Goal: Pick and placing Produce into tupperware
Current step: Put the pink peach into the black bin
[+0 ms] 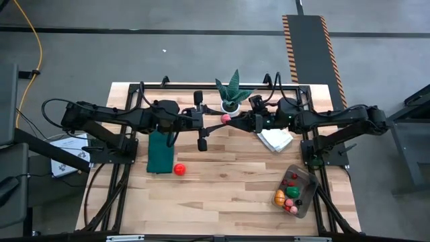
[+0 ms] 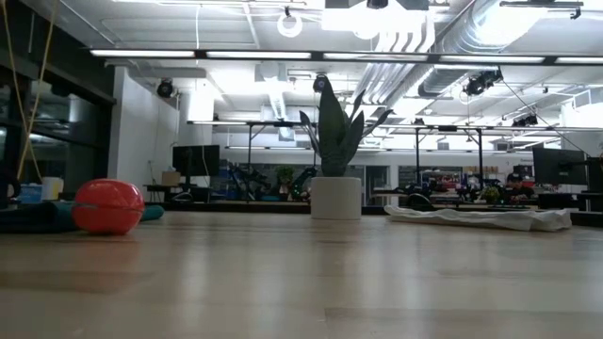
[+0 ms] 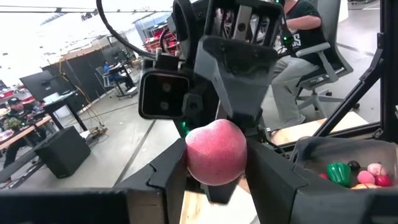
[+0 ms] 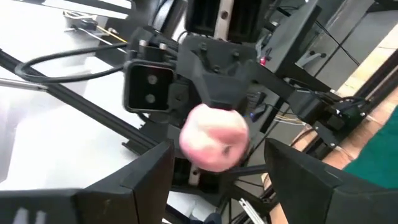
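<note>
The pink fruit (image 1: 226,118) is gripped by the left tool (image 1: 217,121) — faced head-on by the open right tool (image 1: 236,122), the one nearer the tupperware (image 1: 300,172).

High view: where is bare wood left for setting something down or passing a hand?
Free: the wide centre between red tomato, white cloth and tupperware; also the strip in front of the green mat. Crowded: the back middle, where left gripper and right gripper meet at the pink fruit beside the plant.

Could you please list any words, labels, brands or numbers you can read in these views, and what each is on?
None can be read.
Papers beside the table's left edge: any print too small to read.
Person's dark shirt in the left wrist view: light marks, too blurred to read.
</note>
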Robot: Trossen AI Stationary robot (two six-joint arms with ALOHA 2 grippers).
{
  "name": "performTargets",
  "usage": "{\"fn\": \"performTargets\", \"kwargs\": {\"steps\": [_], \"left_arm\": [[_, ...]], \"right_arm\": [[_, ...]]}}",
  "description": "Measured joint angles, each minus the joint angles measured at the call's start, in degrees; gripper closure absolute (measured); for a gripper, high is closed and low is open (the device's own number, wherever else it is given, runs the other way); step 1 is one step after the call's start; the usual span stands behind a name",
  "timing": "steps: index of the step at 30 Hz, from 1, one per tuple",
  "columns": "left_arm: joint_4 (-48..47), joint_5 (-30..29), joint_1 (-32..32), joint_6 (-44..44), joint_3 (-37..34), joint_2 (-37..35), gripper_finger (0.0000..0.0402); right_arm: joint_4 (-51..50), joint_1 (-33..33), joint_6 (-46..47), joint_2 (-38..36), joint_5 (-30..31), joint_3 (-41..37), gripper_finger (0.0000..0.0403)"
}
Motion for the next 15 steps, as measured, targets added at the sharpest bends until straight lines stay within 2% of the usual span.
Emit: {"fn": "performTargets", "kwargs": {"steps": [4,15], "left_arm": [[-0.1,0.0,0.0,-0.12,0.0,0.0,0.0263],[-0.39,0.99,0.0,-1.33,0.02,0.49,0.0263]], "right_arm": [[3.46,0.0,0.05,1.14,-0.48,0.0,0.0163],[3.63,-0.09,-0.65,1.14,-0.5,0.0,0.0163]]}}
